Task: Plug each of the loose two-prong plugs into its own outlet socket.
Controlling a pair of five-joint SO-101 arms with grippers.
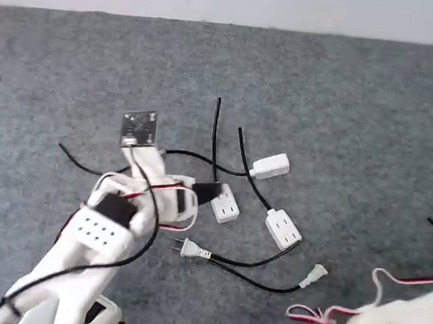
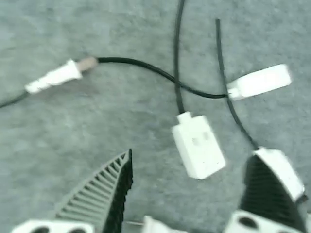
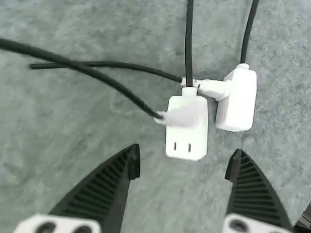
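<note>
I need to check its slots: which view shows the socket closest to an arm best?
The right wrist view: the socket lies close, both slots plain. The high view does not show that socket; the left wrist view shows a different socket, slots faint.

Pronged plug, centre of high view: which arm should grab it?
Left, likely. The plug lies right beside the extended left arm, whose pincer is open. The right arm sits farther back, off to the side.

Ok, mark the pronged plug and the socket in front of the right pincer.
Pronged plug (image 1: 188, 247), high view, on its white body.
Socket (image 3: 187, 138), right wrist view, just above its two slots.
</note>
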